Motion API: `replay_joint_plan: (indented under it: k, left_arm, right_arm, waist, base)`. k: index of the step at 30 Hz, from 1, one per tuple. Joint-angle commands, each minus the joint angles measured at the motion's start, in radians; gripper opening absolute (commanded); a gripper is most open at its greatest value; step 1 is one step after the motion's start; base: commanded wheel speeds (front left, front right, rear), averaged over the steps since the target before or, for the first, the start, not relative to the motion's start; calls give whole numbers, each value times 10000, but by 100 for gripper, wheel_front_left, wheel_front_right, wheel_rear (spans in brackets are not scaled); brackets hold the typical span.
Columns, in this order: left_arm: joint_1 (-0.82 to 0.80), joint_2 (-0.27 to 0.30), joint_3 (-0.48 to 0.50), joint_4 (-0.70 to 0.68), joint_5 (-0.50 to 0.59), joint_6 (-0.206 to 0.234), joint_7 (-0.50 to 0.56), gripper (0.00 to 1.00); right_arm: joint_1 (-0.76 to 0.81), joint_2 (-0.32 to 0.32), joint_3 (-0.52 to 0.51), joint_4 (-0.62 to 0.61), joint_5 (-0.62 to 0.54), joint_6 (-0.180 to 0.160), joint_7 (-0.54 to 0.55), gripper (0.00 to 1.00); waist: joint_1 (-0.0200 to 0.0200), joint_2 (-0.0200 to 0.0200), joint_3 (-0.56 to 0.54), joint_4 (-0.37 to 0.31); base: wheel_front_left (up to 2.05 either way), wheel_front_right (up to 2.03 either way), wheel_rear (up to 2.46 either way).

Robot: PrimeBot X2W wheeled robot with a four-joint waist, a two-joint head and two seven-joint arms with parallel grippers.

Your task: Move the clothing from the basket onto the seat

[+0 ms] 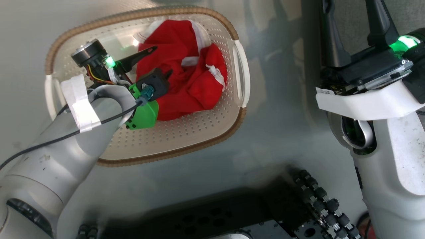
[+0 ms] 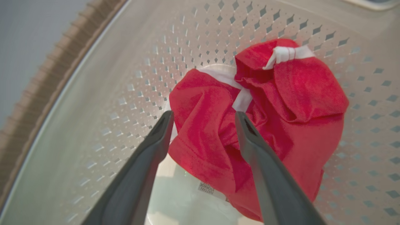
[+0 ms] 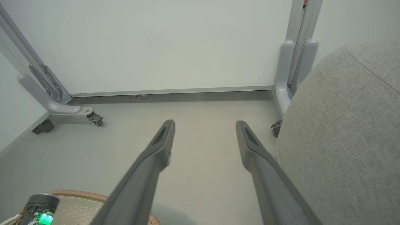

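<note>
The clothing (image 1: 186, 73) is a crumpled red heap with white strips, lying in the cream basket (image 1: 199, 132) with its brown rim. My left gripper (image 1: 162, 60) reaches down into the basket from the left. In the left wrist view it is open (image 2: 203, 114), its two dark fingers either side of a red fold of the clothing (image 2: 281, 103), not closed on it. A paper label (image 2: 206, 187) shows on the basket floor (image 2: 125, 78). My right gripper (image 3: 204, 123) hangs open and empty over bare floor, beside the grey seat (image 3: 343, 140); it is also at the head view's upper right (image 1: 352, 13).
White partition panels on castered feet (image 3: 90, 115) stand behind the floor patch. The basket's rim (image 3: 78, 195) lies left of the right gripper. My dark wheeled base (image 1: 232, 215) sits just below the basket.
</note>
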Motion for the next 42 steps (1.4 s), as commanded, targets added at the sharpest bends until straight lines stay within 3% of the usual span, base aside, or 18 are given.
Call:
replay_joint_plan:
  k: [1, 20, 21, 22, 23, 24, 33, 42]
  left_arm:
    - [-305, 58, -143, 151, -61, -19, -7, 100]
    - [-874, -745, -820, 2489, 417, 287, -7, 100]
    - [-873, -780, -839, 2545, 413, 279, -8, 93]
    - [-843, -833, -844, 2671, 369, 255, -7, 44]
    - [-786, -862, -862, 2827, 313, 213, -7, 13]
    - [-781, -914, -878, 2908, 277, 173, -8, 0]
    - [-690, -829, -556, 1834, 24, 445, -8, 0]
    - [936, -991, 283, -417, -520, 1068, -7, 0]
  right_arm:
    - [-168, 64, 21, -84, 52, -11, -18, 100]
    - [692, 159, 191, -927, 238, -11, -18, 100]
    - [721, 158, 198, -947, 217, -11, -18, 100]
    - [749, 152, 206, -975, 198, -11, -18, 100]
    - [762, 147, 211, -991, 191, -11, -18, 100]
    - [778, 136, 206, -1008, 177, -11, -18, 100]
    - [341, 127, 160, -857, 201, -11, -18, 100]
    - [808, -123, 174, -376, -30, -11, -18, 100]
  waist:
    - [-2, 0, 740, -496]
    - [-2, 0, 1038, -758]
    - [-2, 0, 1041, -754]
    - [-2, 0, 1042, -747]
    - [-2, 0, 1039, -740]
    - [-2, 0, 1038, -726]
    - [-2, 0, 885, -555]
    - [-2, 0, -1027, 354]
  base:
    - [0, 0, 0]
    - [0, 0, 0]
    - [0, 0, 0]
    - [0, 0, 0]
    - [0, 0, 0]
    - [0, 0, 0]
    - [0, 0, 0]
    - [0, 0, 0]
